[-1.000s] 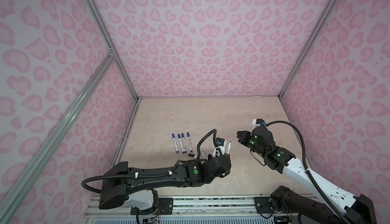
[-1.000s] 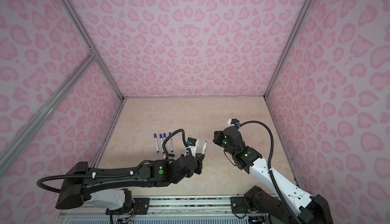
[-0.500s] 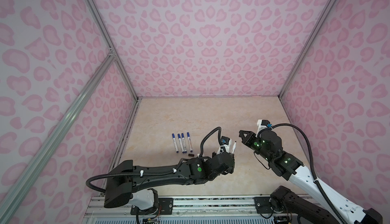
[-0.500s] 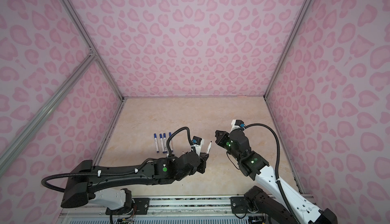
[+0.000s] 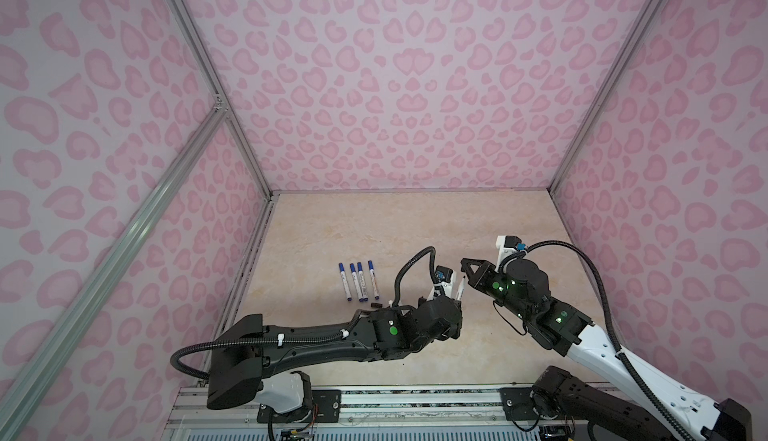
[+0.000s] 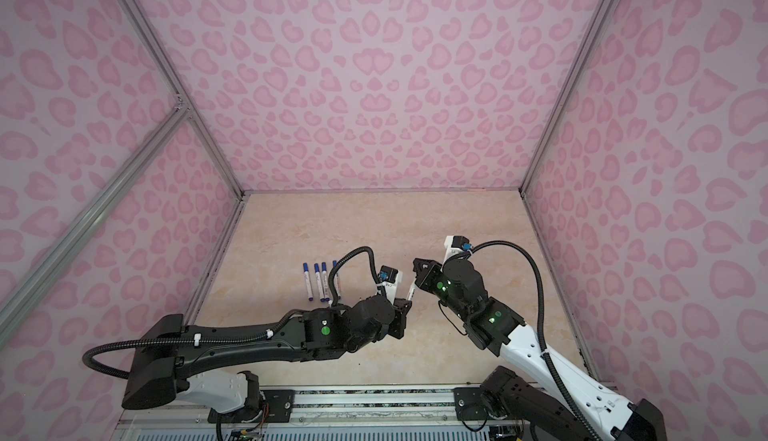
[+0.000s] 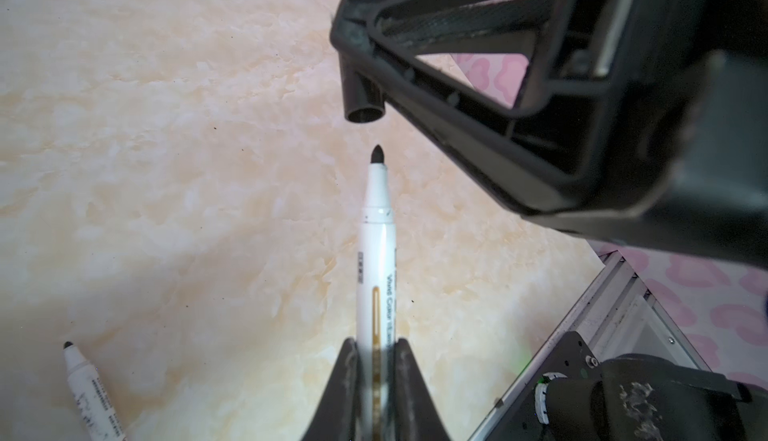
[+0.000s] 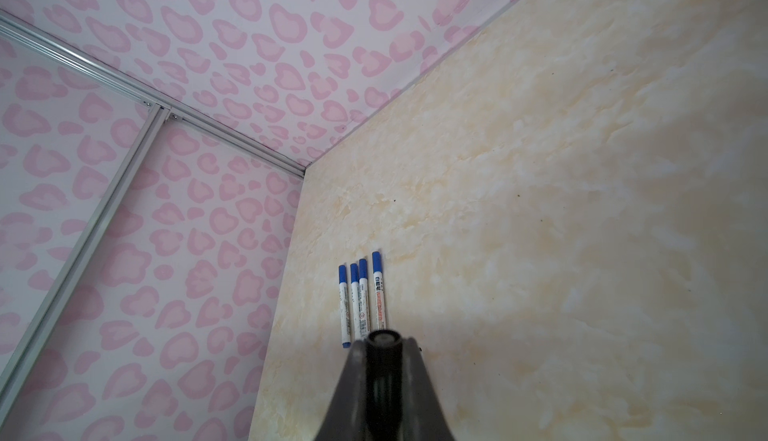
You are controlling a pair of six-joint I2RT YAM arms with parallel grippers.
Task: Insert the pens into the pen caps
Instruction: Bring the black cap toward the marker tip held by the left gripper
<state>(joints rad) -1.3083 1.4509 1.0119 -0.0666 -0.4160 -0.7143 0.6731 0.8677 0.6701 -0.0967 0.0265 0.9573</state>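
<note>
- The left claw (image 7: 376, 343) stayed clamped on a white pen (image 7: 376, 231), its black tip raised.
- The right claw (image 8: 383, 341), clamped on a black cap (image 7: 365, 104), had drawn closer. The cap's mouth hung just beyond the pen tip, not touching.
- Four blue-capped pens (image 5: 359, 281) lay unmoved on the table (image 5: 415, 227), left of the left claw.

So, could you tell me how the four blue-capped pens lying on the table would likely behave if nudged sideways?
The four blue-capped pens would probably roll: round, slim barrels lying loose on a smooth table. Being nearly side by side, one pushed would likely knock its neighbours. They look rigid and light, so should shift rather than bend.
</note>
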